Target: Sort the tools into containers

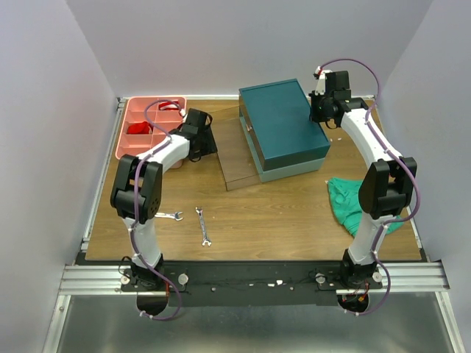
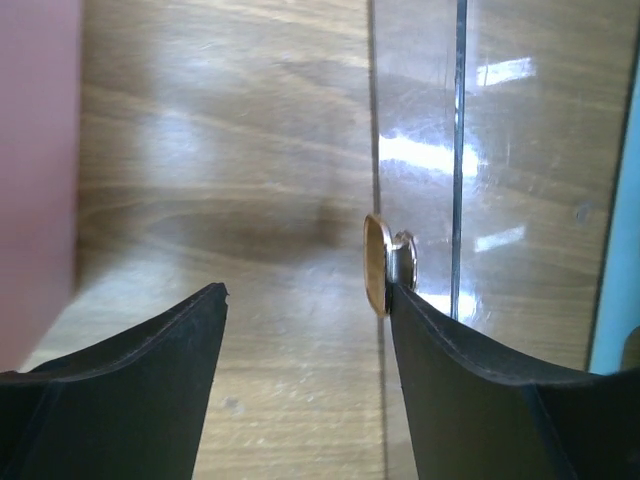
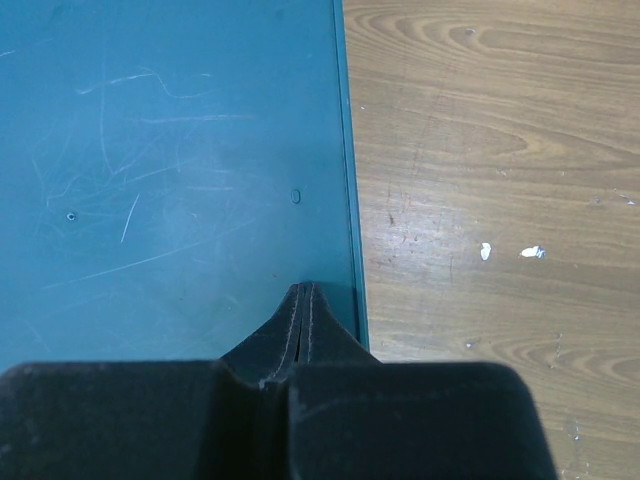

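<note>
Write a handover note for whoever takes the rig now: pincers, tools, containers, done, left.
Left pincer: open, empty, beside the brass knob of the clear tray.
Right pincer: shut, empty, over the teal box lid, near its edge.
Left wrench and right wrench lie loose on the table by the left arm. No hammers visible. Pink tray holds red items I cannot identify.
Done: nothing confirmable. Left: both wrenches to sort.

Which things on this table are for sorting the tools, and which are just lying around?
For the job: wrench by the left arm, wrench nearer the middle, teal box, clear tray, pink tray.
Lying about: green cloth.
</note>
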You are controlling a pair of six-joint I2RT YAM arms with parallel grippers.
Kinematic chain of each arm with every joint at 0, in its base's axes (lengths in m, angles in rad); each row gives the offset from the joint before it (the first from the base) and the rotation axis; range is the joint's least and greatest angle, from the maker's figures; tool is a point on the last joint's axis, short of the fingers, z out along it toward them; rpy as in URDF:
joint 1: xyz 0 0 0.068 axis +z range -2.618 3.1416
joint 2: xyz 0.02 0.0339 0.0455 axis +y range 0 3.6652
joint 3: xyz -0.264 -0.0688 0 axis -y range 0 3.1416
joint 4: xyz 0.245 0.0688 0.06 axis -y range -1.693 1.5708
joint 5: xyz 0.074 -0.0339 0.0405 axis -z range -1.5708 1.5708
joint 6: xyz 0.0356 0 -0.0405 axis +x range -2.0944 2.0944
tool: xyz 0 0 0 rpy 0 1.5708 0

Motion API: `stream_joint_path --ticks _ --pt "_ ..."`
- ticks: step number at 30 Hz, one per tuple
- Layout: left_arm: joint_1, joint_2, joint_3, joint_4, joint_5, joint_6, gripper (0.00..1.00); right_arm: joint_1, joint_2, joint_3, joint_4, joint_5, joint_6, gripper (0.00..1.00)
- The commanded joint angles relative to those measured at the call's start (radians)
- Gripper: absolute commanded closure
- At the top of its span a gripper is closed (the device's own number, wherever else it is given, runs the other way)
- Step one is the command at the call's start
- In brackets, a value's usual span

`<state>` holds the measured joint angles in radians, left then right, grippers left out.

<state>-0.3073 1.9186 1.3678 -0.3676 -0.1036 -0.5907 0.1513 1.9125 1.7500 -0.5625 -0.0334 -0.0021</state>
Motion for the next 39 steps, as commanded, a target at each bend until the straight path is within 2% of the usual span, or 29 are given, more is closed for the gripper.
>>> stream_joint_path --ticks 1,3,6,9,10,14,15,17,18,19,21,22,25,28,30,39 --pt "0.008 -0.098 -0.001 -0.018 -0.044 0.075 0.24 -0.004 0.025 -0.037 -0.076 0.044 -0.021 0.99" --pt "0.007 -0.130 0.007 -0.001 -0.007 0.101 0.23 -0.004 0.017 -0.037 -0.073 0.046 -0.021 0.99" --pt "0.007 -0.216 0.010 0.007 0.079 0.222 0.19 -0.002 0.000 -0.038 -0.066 0.053 -0.025 0.98" --pt "0.022 -0.308 -0.006 -0.043 0.200 0.435 0.16 -0.004 -0.027 -0.029 -0.062 0.061 -0.032 0.90" --pt "0.031 -0.367 -0.041 -0.053 0.252 0.484 0.16 -0.004 -0.036 -0.024 -0.060 0.072 -0.032 0.82" --pt "0.115 -0.538 -0.176 -0.083 0.468 0.779 0.14 0.004 -0.093 0.023 -0.065 0.081 -0.035 0.67" --pt "0.132 -0.567 -0.197 -0.143 0.523 0.945 0.14 0.008 -0.108 0.028 -0.063 0.075 -0.051 0.64" --pt "0.158 -0.656 -0.266 -0.227 0.649 1.136 0.14 0.031 -0.153 0.028 -0.065 0.044 -0.071 0.60" --pt "0.158 -0.683 -0.292 -0.329 0.675 1.374 0.14 0.042 -0.167 0.025 -0.068 0.038 -0.096 0.59" --pt "0.158 -0.735 -0.352 -0.376 0.697 1.470 0.14 0.053 -0.187 0.013 -0.069 -0.026 -0.108 0.55" --pt "0.157 -0.779 -0.406 -0.495 0.752 1.662 0.12 0.099 -0.239 -0.036 -0.073 -0.051 -0.124 0.53" --pt "0.154 -0.805 -0.444 -0.526 0.768 1.804 0.12 0.112 -0.256 -0.056 -0.071 -0.074 -0.127 0.53" --pt "0.114 -0.779 -0.467 -0.623 0.777 1.930 0.12 0.149 -0.306 -0.136 -0.073 -0.105 -0.107 0.50" --pt "0.071 -0.690 -0.454 -0.686 0.742 2.016 0.17 0.152 -0.358 -0.216 -0.068 -0.123 -0.102 0.50" --pt "0.065 -0.647 -0.437 -0.697 0.733 2.029 0.23 0.152 -0.400 -0.259 -0.066 -0.119 -0.113 0.50" --pt "0.057 -0.458 -0.386 -0.705 0.693 2.217 0.34 0.152 -0.561 -0.417 -0.060 -0.189 -0.171 0.50"
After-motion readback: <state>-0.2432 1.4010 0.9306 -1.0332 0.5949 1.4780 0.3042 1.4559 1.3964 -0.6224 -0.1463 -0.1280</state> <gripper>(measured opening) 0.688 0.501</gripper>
